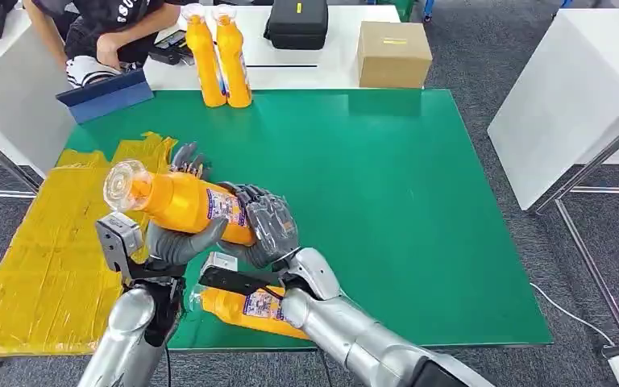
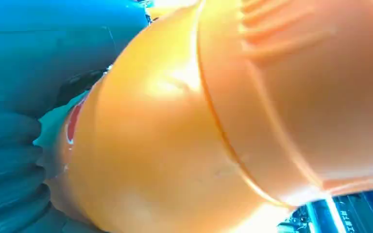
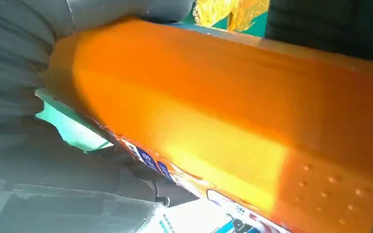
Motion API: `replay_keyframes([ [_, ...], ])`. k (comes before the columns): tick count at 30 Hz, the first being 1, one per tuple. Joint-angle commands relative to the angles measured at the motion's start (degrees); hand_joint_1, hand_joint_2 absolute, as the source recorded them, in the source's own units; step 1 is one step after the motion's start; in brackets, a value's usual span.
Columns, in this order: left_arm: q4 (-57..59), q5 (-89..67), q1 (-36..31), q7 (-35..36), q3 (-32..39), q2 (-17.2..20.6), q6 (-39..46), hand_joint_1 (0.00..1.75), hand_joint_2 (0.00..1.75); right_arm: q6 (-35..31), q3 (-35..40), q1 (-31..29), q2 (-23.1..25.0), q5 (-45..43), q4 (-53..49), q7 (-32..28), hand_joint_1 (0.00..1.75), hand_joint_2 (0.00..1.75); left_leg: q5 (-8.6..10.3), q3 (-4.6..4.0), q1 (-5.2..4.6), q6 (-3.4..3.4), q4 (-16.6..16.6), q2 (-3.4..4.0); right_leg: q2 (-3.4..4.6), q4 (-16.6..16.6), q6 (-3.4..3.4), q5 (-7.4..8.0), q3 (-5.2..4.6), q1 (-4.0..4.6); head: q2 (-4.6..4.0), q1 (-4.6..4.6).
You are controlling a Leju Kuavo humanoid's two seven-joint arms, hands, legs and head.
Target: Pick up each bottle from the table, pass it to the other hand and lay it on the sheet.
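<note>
Green mat (image 1: 387, 210): flat, matte; a second orange bottle (image 1: 246, 309) lies under the right arm and could get knocked.
Yellow sheet (image 1: 40, 266): crinkled, glossy; a round bottle may roll on it.
Held bottle (image 1: 181, 201): smooth orange plastic, clear cap, tilted above the mat's near left; likely slips if the right hand releases early.
Left hand (image 1: 179, 242): still open beneath it.
Right hand (image 1: 267, 226): wrapped around its base.

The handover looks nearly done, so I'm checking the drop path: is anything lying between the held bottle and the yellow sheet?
Nothing visible does. The held bottle, gripped by the right hand only, is just beside the yellow sheet, whose surface looks bare.
</note>
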Motion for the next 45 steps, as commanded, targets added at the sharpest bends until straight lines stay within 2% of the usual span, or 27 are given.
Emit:
replay_keyframes([
  [1,0.5,-0.3,-5.1,0.7,0.9,-0.8,0.0,0.00,1.75,0.2,0.8,1.5,-0.1,4.4,3.7,-0.5,1.75,1.75,-0.03,0.11,0.07,-0.11,0.0,-0.19,-0.23,0.0,-0.04,-0.07,0.18,0.07,0.00,0.00],
  [15,0.7,-0.2,-4.1,1.4,0.2,-1.2,-1.0,0.00,1.75,0.2,2.9,1.1,-0.1,4.9,0.5,1.1,1.75,1.75,-0.06,0.13,0.07,-0.14,0.0,-0.17,-0.22,0.0,-0.04,-0.10,0.20,0.06,0.00,0.00],
  [16,1.1,0.4,-4.1,1.5,0.2,-1.4,-1.4,1.43,1.75,0.2,3.1,1.1,-0.1,5.1,0.3,1.4,1.75,1.75,-0.03,0.10,0.06,-0.11,0.0,-0.14,-0.18,0.0,-0.04,-0.07,0.16,0.05,0.00,0.00],
  [17,1.8,0.8,-4.4,1.2,0.0,-1.3,-2.1,1.75,1.75,0.2,2.9,1.2,-0.1,5.6,0.1,1.7,1.75,1.75,-0.03,0.08,0.06,-0.10,0.0,-0.13,-0.17,0.0,-0.03,-0.06,0.14,0.05,0.00,0.00],
  [35,2.0,1.9,-5.2,0.8,0.4,-1.3,-2.5,1.75,1.75,0.2,1.0,1.3,-0.1,5.5,0.6,0.6,1.75,1.75,-0.03,0.09,0.06,-0.11,0.0,-0.16,-0.20,0.0,-0.03,-0.07,0.15,0.06,0.00,0.00],
  [44,2.0,2.2,-5.0,1.1,0.7,-1.0,-2.2,1.75,1.75,0.2,1.7,0.7,-0.1,-1.0,0.9,-0.9,1.75,1.75,-0.02,0.07,0.05,-0.10,0.0,-0.13,-0.16,0.0,-0.03,-0.05,0.12,0.05,0.00,0.00],
  [45,2.2,2.2,-5.0,1.1,0.8,-0.9,-2.0,1.75,1.75,0.2,0.7,1.0,-0.1,-0.7,0.5,-1.2,1.43,1.75,-0.07,0.17,0.05,-0.15,0.0,-0.17,-0.22,0.0,-0.05,-0.12,0.23,0.05,0.00,0.00],
])
